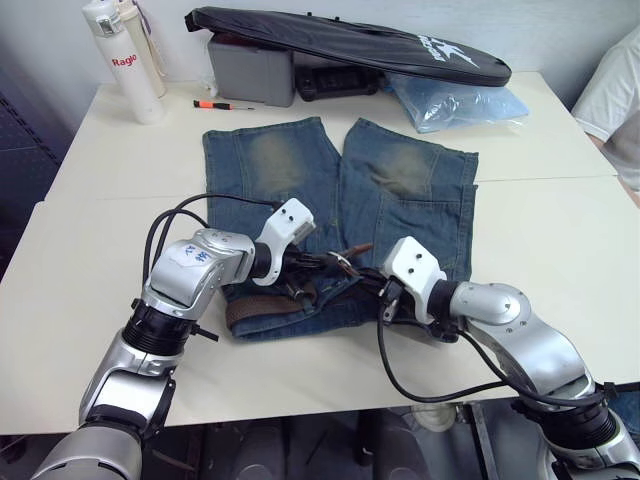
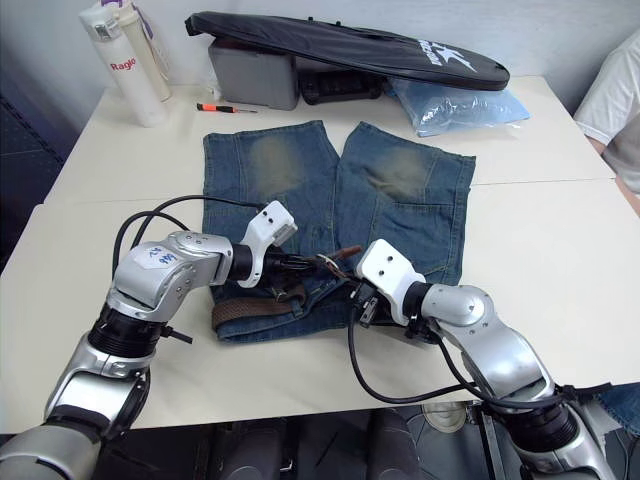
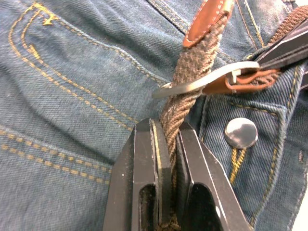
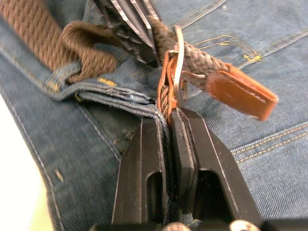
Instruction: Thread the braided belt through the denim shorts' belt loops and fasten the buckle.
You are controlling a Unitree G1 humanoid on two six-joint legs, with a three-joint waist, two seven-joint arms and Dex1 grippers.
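Honestly, you're pretty deep into this one: the long brown woven braided belt (image 3: 179,103) already runs along the waistband of the faded blue denim shorts (image 1: 300,165), which lie flat on the white tabletop (image 1: 560,240) with the waist toward you. I can see it go under at least one blue denim belt loop (image 4: 62,77); the rest I can't check. The leather tip has gone through the small silver-grey metal frame buckle (image 3: 207,79), so what's left, I'd guess, is seating the prong and snugging it. Your left gripper (image 3: 168,139) has its jaws pinching the woven belt just below the buckle, and your right gripper (image 4: 168,120) has its jaws pinching the belt and denim waistband just below the buckle. Both sit near the middle of the tabletop, so pull sideways or away; there's open room on either side, while the long black bag (image 1: 350,40) and white bottle (image 1: 125,60) are well apart at the back.
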